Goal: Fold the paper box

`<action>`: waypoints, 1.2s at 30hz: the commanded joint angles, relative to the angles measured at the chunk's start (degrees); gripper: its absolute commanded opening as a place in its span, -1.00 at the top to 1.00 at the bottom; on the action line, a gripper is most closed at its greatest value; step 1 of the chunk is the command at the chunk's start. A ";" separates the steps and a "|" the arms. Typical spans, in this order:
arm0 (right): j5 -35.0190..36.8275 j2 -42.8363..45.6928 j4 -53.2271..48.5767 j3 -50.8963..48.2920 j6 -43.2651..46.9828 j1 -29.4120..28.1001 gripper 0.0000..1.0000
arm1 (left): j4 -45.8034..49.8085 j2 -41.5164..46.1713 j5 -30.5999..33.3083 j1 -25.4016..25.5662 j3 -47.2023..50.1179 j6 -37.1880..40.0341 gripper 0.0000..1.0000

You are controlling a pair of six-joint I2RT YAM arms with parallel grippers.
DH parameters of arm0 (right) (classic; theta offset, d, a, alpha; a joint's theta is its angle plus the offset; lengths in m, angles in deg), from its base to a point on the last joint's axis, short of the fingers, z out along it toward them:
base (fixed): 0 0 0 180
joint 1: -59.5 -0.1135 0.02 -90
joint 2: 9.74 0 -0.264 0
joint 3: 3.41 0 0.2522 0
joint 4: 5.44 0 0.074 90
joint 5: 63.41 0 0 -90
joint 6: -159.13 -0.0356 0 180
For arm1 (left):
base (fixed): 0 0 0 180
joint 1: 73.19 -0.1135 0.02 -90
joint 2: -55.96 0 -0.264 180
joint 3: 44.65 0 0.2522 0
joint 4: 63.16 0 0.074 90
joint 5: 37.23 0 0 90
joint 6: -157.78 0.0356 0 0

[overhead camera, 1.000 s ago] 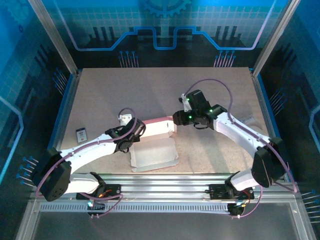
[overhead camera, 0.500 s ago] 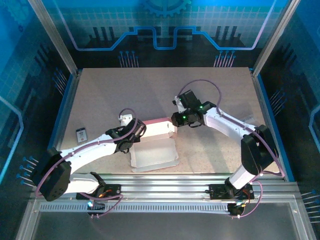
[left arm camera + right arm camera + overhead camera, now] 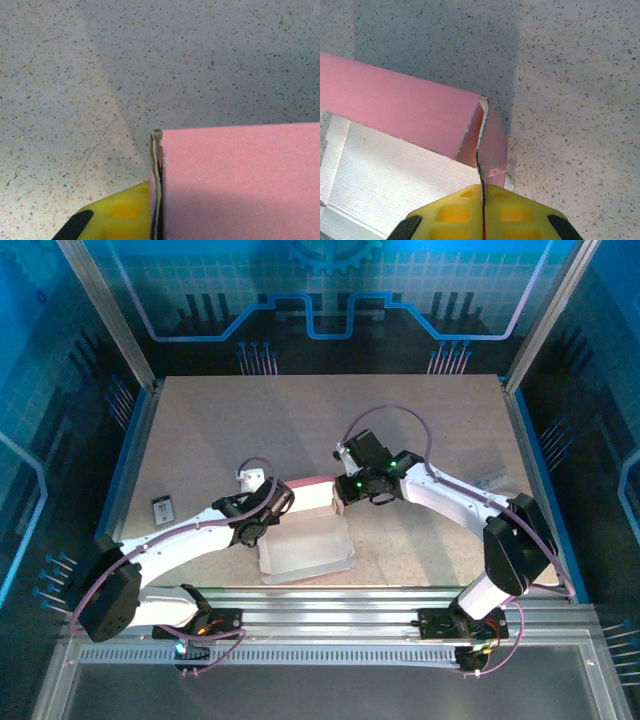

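Card: a small dark card (image 3: pixel 163 510) lies flat on the table (image 3: pixel 250 430) near its left edge, well apart from the rest.

Left gripper: in the top view we see the left gripper (image 3: pixel 268 508) at the left end of the box's raised pink wall. At the wrist, one yellow finger (image 3: pixel 122 212) lies against the pale cut edge of that wall. The other finger is hidden behind the pink panel, so we cannot tell whether this hand is clamped or merely resting there.

Box: the box (image 3: pixel 305 545) sits at the near middle of the table, between the two grippers. Its pale inner face lies flat and faces up. The pink far wall stands up along the back edge. The left wrist view shows the wall (image 3: pixel 240 180) as a doubled sheet, with a dark slit between the layers at its end.

Right gripper: the right gripper (image 3: pixel 343 490) meets the right end of the pink wall. At the wrist we note both yellow fingers (image 3: pixel 455 212) pressed together, with only a thin line between them. They pinch the edge of a small pink corner flap (image 3: pixel 495 145). The flap stands upright beside the end of the long wall (image 3: pixel 400 112), with a narrow gap where the two meet.

Table: speckled grey-beige, and the box's shadow falls on it beyond the wall (image 3: pixel 150 60).
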 commanded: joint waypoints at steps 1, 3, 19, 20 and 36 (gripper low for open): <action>-0.03 0.86 -0.32 0.30 -1.22 -1.71 0.83 | 1.20 0.05 2.13 1.23 -2.05 -2.26 0.75; 0.49 0.39 -0.24 0.57 -2.01 -2.31 0.83 | 1.21 -0.01 2.65 1.66 -1.94 -2.96 0.75; 13.91 1.19 8.46 -7.75 -6.52 -7.13 0.84 | 1.28 5.71 -0.53 3.80 1.08 -5.69 0.49; 14.46 1.37 9.54 -8.42 -6.25 -7.39 0.84 | 1.46 6.69 -1.31 3.78 1.24 -5.53 0.46; 15.10 -0.76 10.05 -5.49 2.07 -7.85 0.84 | 7.93 19.25 -26.28 3.71 1.47 4.81 -0.61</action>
